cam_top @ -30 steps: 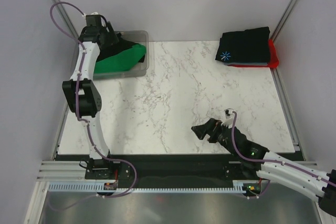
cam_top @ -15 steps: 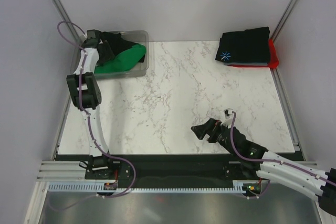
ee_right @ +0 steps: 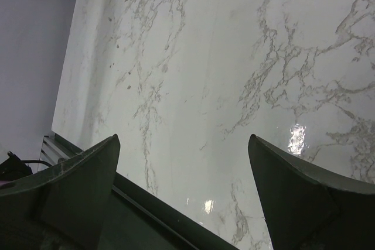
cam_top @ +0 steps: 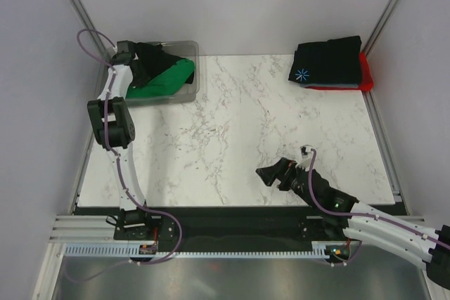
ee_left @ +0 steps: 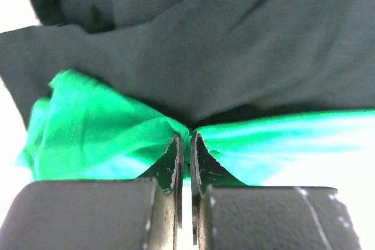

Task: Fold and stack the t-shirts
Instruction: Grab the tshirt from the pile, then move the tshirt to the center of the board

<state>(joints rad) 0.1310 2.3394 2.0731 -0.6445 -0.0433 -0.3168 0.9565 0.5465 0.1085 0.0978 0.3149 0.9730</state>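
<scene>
Since a second ago our left arm has sunk from above the bin [cam_top: 191, 48] down into it, while the right arm has stayed put. We reach far out to the far-left corner, and the left gripper [ee_left: 186, 140] is clenched on a pinch of the green shirt [ee_left: 99, 144]. That shirt lies crumpled in the bin with a black shirt [ee_left: 234, 45] heaped against its far side. Its length runs left to right, slanting toward the far right. Our right gripper [ee_right: 183, 141] hovers spread wide, low over the table [cam_top: 232, 110] near its front edge. At the far-right corner, a folded starburst shirt [cam_top: 330, 57] sits on a red shirt [cam_top: 366, 75].
</scene>
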